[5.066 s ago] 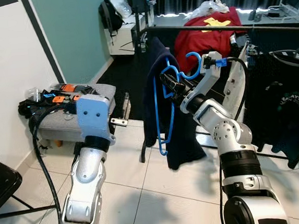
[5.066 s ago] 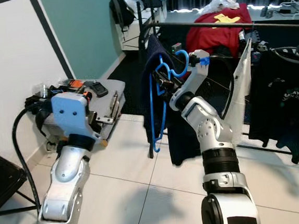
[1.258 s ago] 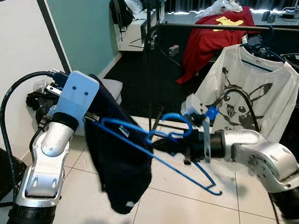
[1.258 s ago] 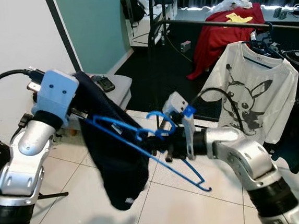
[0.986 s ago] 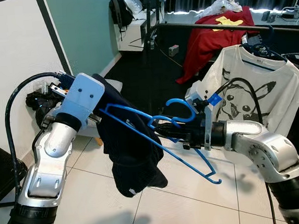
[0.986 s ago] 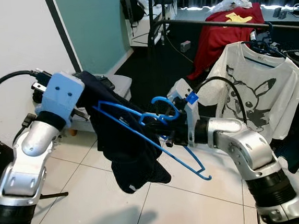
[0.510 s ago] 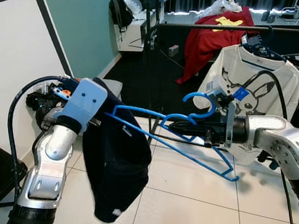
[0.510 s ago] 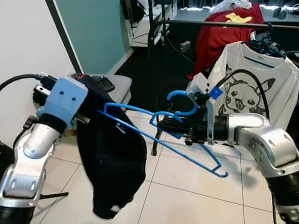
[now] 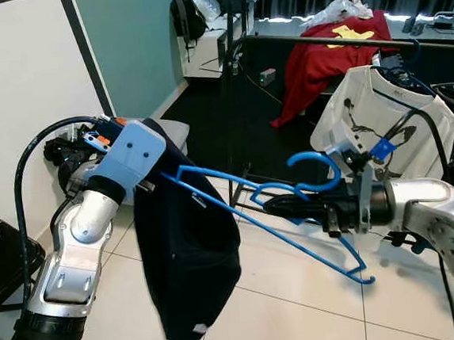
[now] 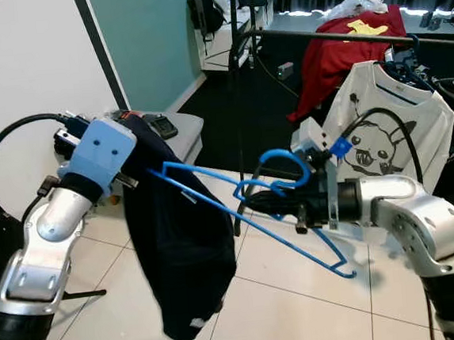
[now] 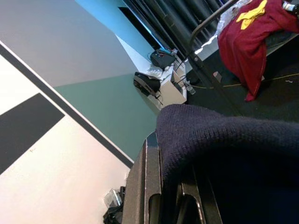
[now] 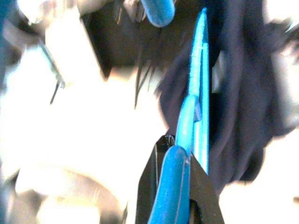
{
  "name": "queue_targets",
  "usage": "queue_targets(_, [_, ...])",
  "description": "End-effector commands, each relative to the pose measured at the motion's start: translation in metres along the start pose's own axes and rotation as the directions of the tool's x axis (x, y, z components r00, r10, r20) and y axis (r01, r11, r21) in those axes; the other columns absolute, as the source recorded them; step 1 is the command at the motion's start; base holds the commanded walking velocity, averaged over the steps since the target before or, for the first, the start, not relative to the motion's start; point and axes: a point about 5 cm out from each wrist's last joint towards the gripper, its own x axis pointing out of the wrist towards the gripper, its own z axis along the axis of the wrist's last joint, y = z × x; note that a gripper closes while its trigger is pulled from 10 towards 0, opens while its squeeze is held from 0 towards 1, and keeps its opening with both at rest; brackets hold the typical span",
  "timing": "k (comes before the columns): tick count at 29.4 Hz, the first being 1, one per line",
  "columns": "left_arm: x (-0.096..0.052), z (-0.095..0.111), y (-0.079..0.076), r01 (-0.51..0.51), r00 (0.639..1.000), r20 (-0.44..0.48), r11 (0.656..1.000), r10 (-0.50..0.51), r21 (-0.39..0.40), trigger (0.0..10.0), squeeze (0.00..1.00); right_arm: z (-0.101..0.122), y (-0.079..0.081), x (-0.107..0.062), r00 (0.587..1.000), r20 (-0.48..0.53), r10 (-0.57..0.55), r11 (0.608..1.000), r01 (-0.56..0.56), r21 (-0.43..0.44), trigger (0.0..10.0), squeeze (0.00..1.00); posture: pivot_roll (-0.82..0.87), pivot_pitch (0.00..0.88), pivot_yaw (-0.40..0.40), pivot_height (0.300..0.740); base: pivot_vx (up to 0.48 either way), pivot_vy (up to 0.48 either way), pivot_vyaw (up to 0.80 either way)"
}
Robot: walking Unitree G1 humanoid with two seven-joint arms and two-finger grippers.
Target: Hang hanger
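Blue plastic hanger (image 9: pixel 278 213) is clamped near its hook by the right end effector (image 9: pixel 282 206), held level over the tiled floor (image 9: pixel 287 308). Its left end sits in front of a dark navy knitted garment (image 9: pixel 189 269), which the left end effector (image 9: pixel 150 185) grips at the top. Far right, a white printed T-shirt (image 9: pixel 381 117) hangs on the black rail (image 9: pixel 343 39).
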Motion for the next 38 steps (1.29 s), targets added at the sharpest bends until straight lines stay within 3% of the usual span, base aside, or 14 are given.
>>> queue_targets(1, [-0.002, -0.005, 0.004, -0.010, 1.000, -0.019, 1.000, 0.010, 0.026, 0.0, 0.00, -0.007, 0.005, 0.002, 0.998, -0.045, 0.033, 0.999, -0.033, 0.000, 10.0, 0.00, -0.07, 0.017, 0.015, 0.740, 0.000, 0.000, 0.00])
queue_targets(7, [-0.001, -0.005, 0.003, -0.011, 1.000, -0.018, 1.000, 0.011, 0.025, 0.0, 0.00, -0.001, 0.004, -0.001, 1.000, -0.006, 0.027, 1.000, -0.027, 0.000, 10.0, 0.00, -0.08, 0.017, 0.016, 0.740, 0.000, 0.000, 0.00])
queue_targets(10, [-0.001, -0.004, 0.002, -0.010, 1.000, -0.014, 1.000, 0.011, 0.020, 0.0, 0.00, 0.009, -0.003, -0.006, 0.998, 0.065, -0.019, 1.000, 0.019, -0.012, 10.0, 0.00, -0.08, 0.015, 0.017, 0.740, 0.000, 0.000, 0.00])
queue_targets(14, [-0.001, -0.005, 0.002, -0.011, 1.000, -0.014, 1.000, 0.012, 0.020, 0.0, 0.00, 0.017, 0.000, -0.010, 0.993, 0.119, 0.010, 1.000, -0.008, -0.011, 10.0, 0.00, -0.08, 0.016, 0.019, 0.740, 0.000, 0.000, 0.00])
queue_targets(17, [-0.002, -0.005, 0.002, -0.010, 1.000, -0.015, 1.000, 0.011, 0.020, 0.0, 0.00, 0.019, 0.003, -0.013, 0.991, 0.133, 0.026, 1.000, -0.024, -0.012, 10.0, 0.00, -0.08, 0.016, 0.017, 0.740, 0.000, 0.000, 0.00])
queue_targets(21, [-0.002, -0.006, 0.001, -0.006, 1.000, -0.017, 1.000, 0.006, 0.020, 0.0, 0.00, 0.020, -0.005, -0.017, 0.991, 0.126, -0.044, 0.999, 0.048, -0.027, 10.0, 0.00, -0.08, 0.016, 0.017, 0.740, 0.000, 0.000, 0.00])
queue_targets(28, [0.000, -0.002, -0.003, 0.002, 1.000, -0.005, 1.000, -0.002, 0.007, 0.0, 0.00, 0.019, -0.006, -0.011, 0.991, 0.122, -0.060, 0.998, 0.064, -0.028, 10.0, 0.00, -0.08, 0.016, 0.016, 0.740, 0.000, 0.000, 0.00])
queue_targets(33, [0.001, 0.004, -0.014, 0.026, 1.000, 0.000, 0.999, -0.026, -0.021, 0.0, 0.00, 0.016, -0.007, 0.005, 0.992, 0.109, -0.059, 0.998, 0.060, -0.001, 10.0, 0.00, -0.07, 0.015, 0.013, 0.740, 0.000, 0.000, 0.00])
queue_targets(38, [0.000, -0.003, -0.013, 0.021, 0.999, -0.044, 1.000, -0.021, -0.012, 0.0, 0.00, 0.021, -0.003, 0.001, 0.989, 0.143, -0.031, 0.999, 0.032, -0.006, 10.0, 0.00, -0.08, 0.016, 0.014, 0.740, 0.000, 0.000, 0.00])
